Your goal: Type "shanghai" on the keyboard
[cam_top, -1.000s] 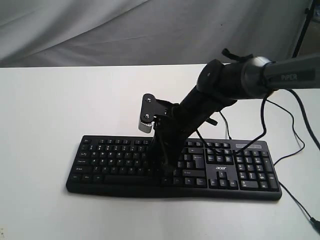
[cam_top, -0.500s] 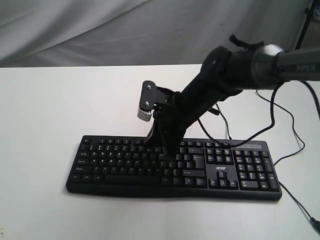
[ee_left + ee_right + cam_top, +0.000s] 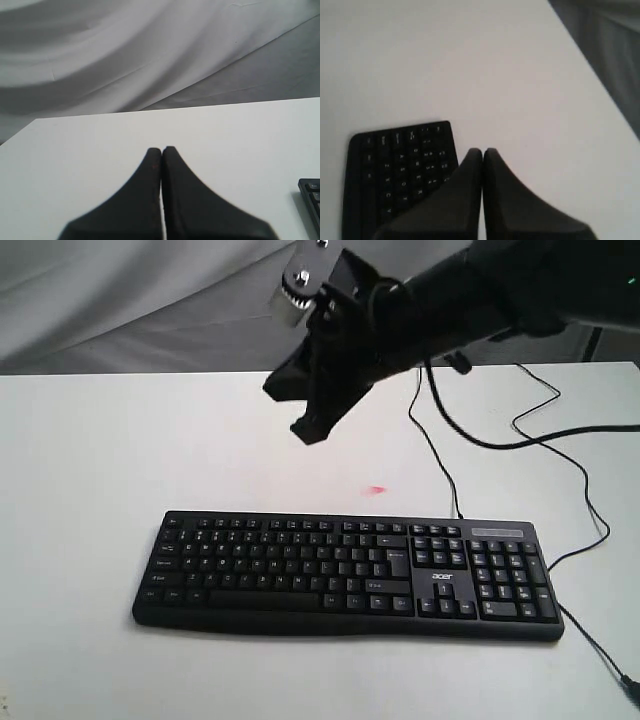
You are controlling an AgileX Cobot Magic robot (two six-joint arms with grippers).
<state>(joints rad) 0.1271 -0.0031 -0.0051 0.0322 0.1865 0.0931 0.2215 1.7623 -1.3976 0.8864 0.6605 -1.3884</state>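
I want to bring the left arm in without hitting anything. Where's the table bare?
Bare table lies left of the keyboard and behind its left half. Only a thin strip runs along its front edge. Crowded: behind its right end, where cables loop, and under the raised right gripper.

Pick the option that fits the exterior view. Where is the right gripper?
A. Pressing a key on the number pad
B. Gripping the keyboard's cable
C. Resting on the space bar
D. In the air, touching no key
D: the right gripper hangs well above the keyboard, with bare white table showing between its closed tip and the keys.
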